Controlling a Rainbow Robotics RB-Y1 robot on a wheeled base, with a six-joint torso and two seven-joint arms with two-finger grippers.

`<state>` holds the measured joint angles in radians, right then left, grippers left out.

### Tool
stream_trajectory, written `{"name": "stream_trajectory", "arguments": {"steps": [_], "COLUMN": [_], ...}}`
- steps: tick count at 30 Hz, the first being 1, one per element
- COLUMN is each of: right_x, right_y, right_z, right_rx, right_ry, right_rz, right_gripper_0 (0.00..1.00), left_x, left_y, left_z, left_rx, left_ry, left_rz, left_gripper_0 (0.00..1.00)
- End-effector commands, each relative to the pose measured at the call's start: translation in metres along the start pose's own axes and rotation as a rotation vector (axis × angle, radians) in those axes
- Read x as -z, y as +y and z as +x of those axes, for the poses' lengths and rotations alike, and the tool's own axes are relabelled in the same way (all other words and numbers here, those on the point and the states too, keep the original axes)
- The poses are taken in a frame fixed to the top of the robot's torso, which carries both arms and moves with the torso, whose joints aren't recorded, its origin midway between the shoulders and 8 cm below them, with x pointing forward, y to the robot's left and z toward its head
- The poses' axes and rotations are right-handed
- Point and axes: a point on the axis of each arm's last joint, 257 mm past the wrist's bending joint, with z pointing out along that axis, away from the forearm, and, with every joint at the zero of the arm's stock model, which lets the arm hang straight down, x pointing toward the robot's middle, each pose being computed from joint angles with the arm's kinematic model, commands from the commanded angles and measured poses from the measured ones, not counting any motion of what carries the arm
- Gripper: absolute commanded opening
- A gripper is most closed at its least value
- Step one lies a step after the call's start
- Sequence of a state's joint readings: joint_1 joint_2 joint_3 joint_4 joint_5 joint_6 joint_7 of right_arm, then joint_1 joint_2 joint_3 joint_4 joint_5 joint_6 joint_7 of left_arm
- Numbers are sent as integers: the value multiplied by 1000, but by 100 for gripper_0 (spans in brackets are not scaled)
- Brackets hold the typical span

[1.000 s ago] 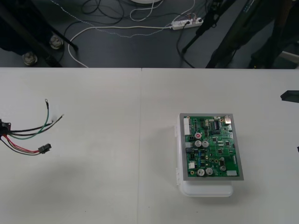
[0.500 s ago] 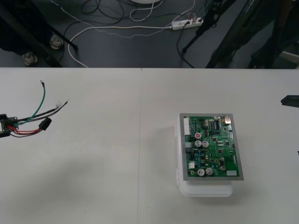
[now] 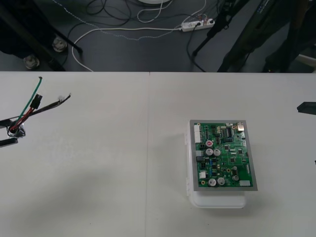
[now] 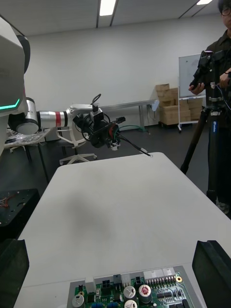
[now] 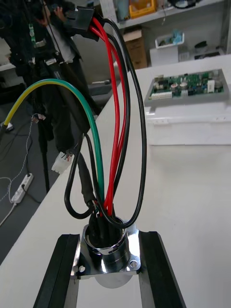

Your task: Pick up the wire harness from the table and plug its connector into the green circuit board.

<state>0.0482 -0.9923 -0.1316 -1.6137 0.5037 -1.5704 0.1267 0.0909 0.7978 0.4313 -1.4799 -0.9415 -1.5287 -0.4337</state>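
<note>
Harness of red, black and green wires (image 3: 29,106) rides above the pale table (image 3: 98,173) at its left edge, round metal socket (image 5: 108,252) clamped by the left gripper (image 5: 108,240). Bring its small black plug (image 5: 79,19) squarely to the green circuit board (image 3: 224,155); the right gripper (image 4: 113,252) waits with fingers spread.

Left gripper (image 5: 108,240) clamped, aloft at the far left; right gripper (image 4: 113,248) wide open at the far right

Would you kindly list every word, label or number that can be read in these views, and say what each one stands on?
No text can be read anywhere.
green circuit board: its printed markings are too small to read.
wire harness, gripped at its metal socket by the left gripper: no marking that can be read.
</note>
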Motion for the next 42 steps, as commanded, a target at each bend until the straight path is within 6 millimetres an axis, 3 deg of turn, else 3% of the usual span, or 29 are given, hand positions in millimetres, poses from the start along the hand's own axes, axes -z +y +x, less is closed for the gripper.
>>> {"name": "stream_trajectory", "arguments": {"steps": [1, 21, 42], "right_x": [10, 6, 5], "right_y": [-2, -9, -13], "right_z": [-6, -11, -13], "right_rx": [6, 14, 20], "right_ry": [29, 6, 9], "right_rz": [9, 11, 11], "right_gripper_0": [100, 100, 100], "left_x": [-9, -47, -68], "left_y": [-28, -62, -111], "left_z": [-11, -50, -97], "left_rx": [229, 529, 696], "left_ry": [-84, -160, -274], "left_rz": [57, 244, 481], "left_gripper_0": [0, 0, 0]}}
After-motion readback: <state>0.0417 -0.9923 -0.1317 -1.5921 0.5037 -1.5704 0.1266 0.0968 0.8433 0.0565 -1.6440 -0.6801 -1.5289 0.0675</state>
